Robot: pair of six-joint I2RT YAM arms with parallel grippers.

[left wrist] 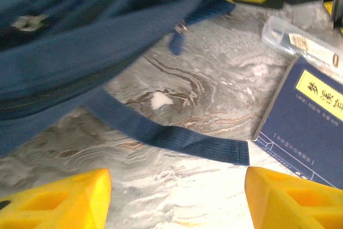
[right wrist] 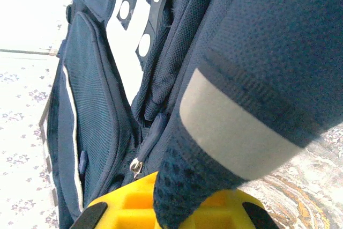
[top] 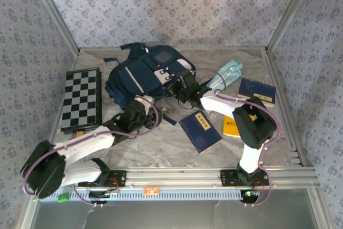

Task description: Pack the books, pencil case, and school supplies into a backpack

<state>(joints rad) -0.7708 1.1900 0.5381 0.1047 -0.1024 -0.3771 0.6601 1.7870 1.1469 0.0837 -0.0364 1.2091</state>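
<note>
The navy backpack point(top: 142, 73) lies at the back middle of the table. My right gripper point(right wrist: 177, 207) is shut on a padded strap point(right wrist: 252, 79) of the backpack with a pale stripe, at the pack's right side point(top: 185, 87). My left gripper point(left wrist: 177, 197) hovers open over bare table by the pack's front edge point(top: 139, 113), its yellow fingers point(left wrist: 59, 202) wide apart around nothing; a loose webbing strap point(left wrist: 171, 135) lies just ahead. The navy book point(top: 199, 130) point(left wrist: 311, 116) lies right of it. The clear school supplies item point(left wrist: 300, 38) lies beyond that book. A yellow book point(top: 230, 127), a dark book point(top: 257, 90) and the mint pencil case point(top: 225, 73) lie to the right.
A black-and-white checkered board point(top: 80, 100) lies at the left. Patterned walls with metal frame rails enclose the table on three sides. A zipper pull point(right wrist: 136, 165) hangs on the backpack just above my right fingers.
</note>
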